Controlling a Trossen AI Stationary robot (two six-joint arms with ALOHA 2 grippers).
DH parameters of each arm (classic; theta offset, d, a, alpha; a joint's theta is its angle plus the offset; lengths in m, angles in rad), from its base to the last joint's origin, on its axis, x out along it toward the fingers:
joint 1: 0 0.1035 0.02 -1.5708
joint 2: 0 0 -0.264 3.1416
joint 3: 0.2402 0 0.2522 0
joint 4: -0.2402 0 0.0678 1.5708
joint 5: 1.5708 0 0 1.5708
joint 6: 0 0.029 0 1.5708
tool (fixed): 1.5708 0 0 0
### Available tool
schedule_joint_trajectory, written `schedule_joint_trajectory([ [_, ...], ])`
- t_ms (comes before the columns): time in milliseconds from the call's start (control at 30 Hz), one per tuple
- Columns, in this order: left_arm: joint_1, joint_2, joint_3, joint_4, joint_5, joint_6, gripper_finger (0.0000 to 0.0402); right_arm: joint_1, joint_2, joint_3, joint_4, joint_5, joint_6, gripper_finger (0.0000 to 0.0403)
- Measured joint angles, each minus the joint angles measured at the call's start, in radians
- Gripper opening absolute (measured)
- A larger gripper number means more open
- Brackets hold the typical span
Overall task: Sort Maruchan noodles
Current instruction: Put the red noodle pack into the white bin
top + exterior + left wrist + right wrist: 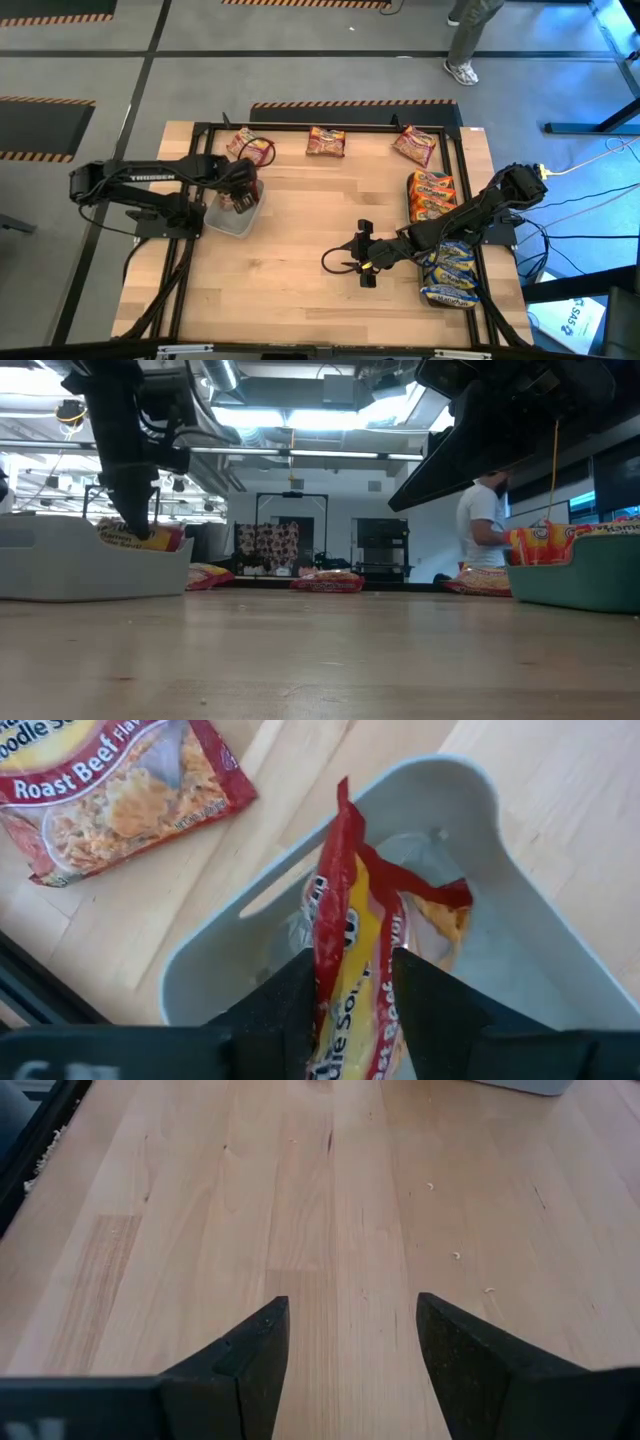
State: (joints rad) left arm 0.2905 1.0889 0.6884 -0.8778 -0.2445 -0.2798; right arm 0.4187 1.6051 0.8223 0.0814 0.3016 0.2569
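My left gripper (240, 197) hangs over a grey tray (232, 222) at the table's left and is shut on a maroon-and-yellow noodle packet (350, 950). Three more maroon packets lie flat along the far edge (250, 147), (325, 142), (413, 145); the first also shows in the left wrist view (110, 795). Orange packets (432, 195) and blue-and-yellow packets (450, 270) lie at the table's right, under my right arm. My right gripper (358, 262) stands open over bare wood near the table's middle, nothing between its fingers (250, 1350). My left gripper has the packet's two flat faces (345, 990) between its two fingers, which slant down from above. The packet stands on edge and reaches down into the grey tray (480, 810). Its far end (440, 915) is crumpled, clear of the tray's floor.
A teal tray (580, 585) holding orange packets (540, 545) stands at the right. A dark frame (330, 126) runs around the table top. A person (465, 40) stands beyond the far edge. Bare wood lies between the two arms.
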Motion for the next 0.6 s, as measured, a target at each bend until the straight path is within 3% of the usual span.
schedule_joint_trajectory([
  [233, -0.001, 0.062, 0.000, 0.001, 0.001, 0.010, 0.0013, 0.000, 0.000, 0.000, 0.000, 0.000, 0.000, 0.0202],
  [400, -0.019, 0.067, 0.010, 0.002, -0.006, 0.026, 0.0002, 0.000, 0.000, 0.000, 0.000, 0.000, 0.000, 0.0202],
  [600, -0.114, 0.062, 0.086, -0.013, -0.106, 0.128, 0.0001, 0.000, 0.000, 0.000, 0.000, 0.000, 0.000, 0.0202],
])
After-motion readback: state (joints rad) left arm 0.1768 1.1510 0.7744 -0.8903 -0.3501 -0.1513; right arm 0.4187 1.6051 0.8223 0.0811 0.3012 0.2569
